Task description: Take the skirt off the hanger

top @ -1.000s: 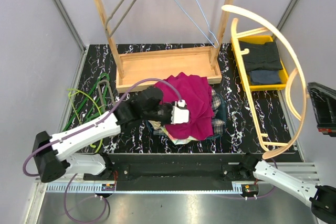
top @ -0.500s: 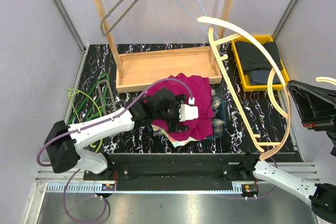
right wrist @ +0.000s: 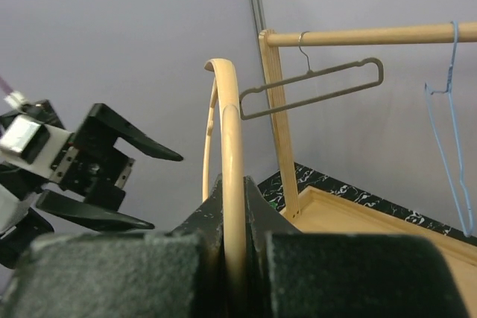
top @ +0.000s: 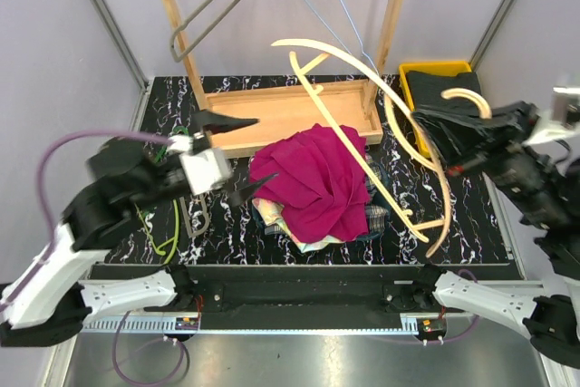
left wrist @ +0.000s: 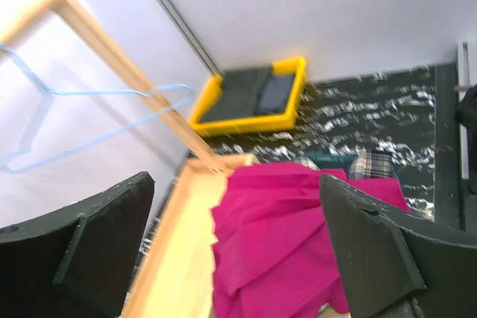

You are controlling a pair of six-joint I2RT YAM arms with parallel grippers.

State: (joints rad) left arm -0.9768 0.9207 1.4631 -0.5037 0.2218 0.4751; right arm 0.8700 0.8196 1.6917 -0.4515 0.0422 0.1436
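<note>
Left tool (top: 265, 149) has come up and back off the pile since a second ago and gone from nearly closed to fully spread; nothing between its fingers; it hangs left of the skirt (top: 308, 174), clear of the cloth, tips pointing toward it; left wrist view looks between both fingers down onto the magenta fabric.

Right tool (top: 435, 138) has swung in from the right edge; clamped tight on the wooden hanger (right wrist: 231, 132), grip near the middle of the bow; the hanger's arc now reaches left across the scene, above the skirt and the front of the rack (top: 281, 111); no cloth on it.

Skirt is off the hanger; lies bunched on top of a clothes pile (top: 376, 215) mid-desk, just in front of the rack's base tray; plaid and pale fabric show under its near edge.

Rack rail carries a grey hanger (top: 213, 6) on the left and a blue wire hanger (top: 331, 2) on the right, both bare.

Yellow bin (top: 435, 67) sits back right on the desk (top: 489, 233), dark folded clothing in it, partly hidden by the right arm.

Green hangers (top: 170, 228) lie on the desk at far left, partly hidden under the left arm.
</note>
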